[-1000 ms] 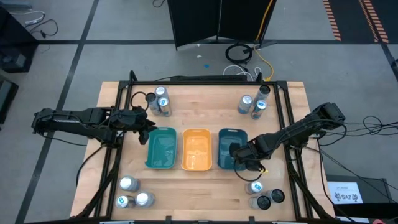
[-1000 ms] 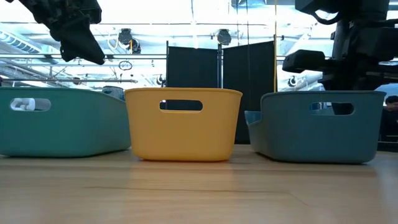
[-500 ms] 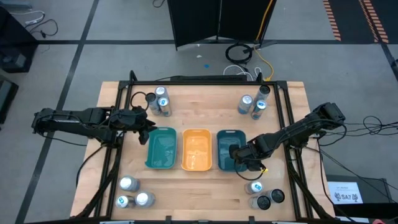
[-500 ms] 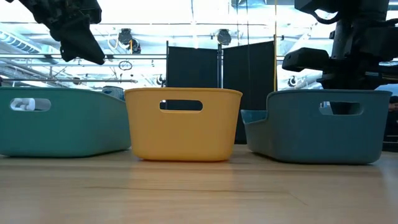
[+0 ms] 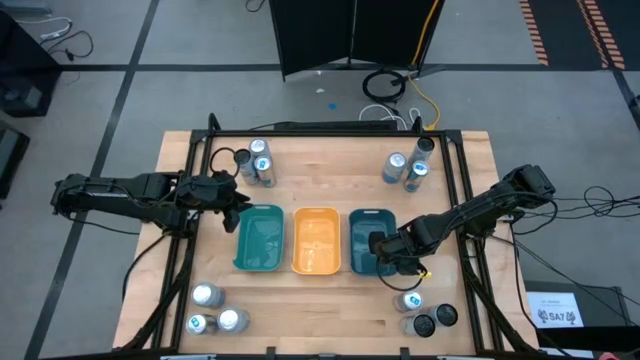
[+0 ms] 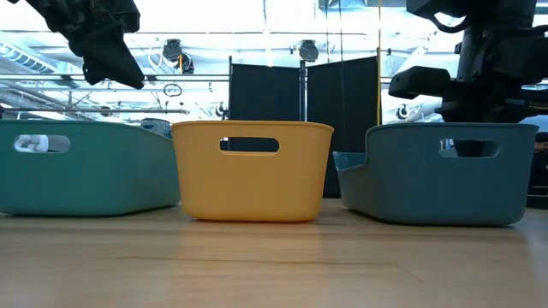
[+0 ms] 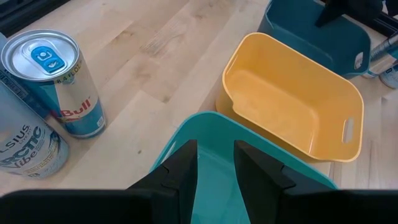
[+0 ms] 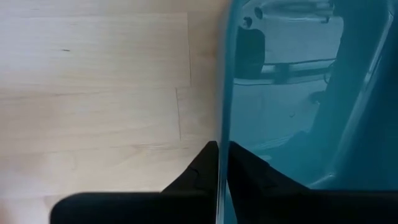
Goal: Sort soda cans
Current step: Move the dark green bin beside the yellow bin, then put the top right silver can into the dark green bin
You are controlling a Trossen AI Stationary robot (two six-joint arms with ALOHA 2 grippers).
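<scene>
The right gripper has its two fingers pressed together on the thin wall of the blue tray, one finger on the outside and one on the inside, so it pinches the tray's rim and holds no can. In the high view this gripper sits at the near right corner of the blue tray, which stands last in a row with the orange tray in the middle and the teal tray on the left. The left gripper hangs over the far left corner of the teal tray with its fingers nearly together and nothing between them (a narrow gap shows, but no object is in it). The soda cans are all outside the trays, in four groups at the corners of the table: one group at the far left, one at the far right, one at the near left and one at the near right. I judge that the step in hand is arranging the trays, not yet the sorting itself, since every tray looks empty. The next move probably calls for the right gripper to let go of the rim, rise clear of the tray and go to the near right group, which is the closest; the cans stand close together there, so it must come down on one can without knocking its neighbours.
</scene>
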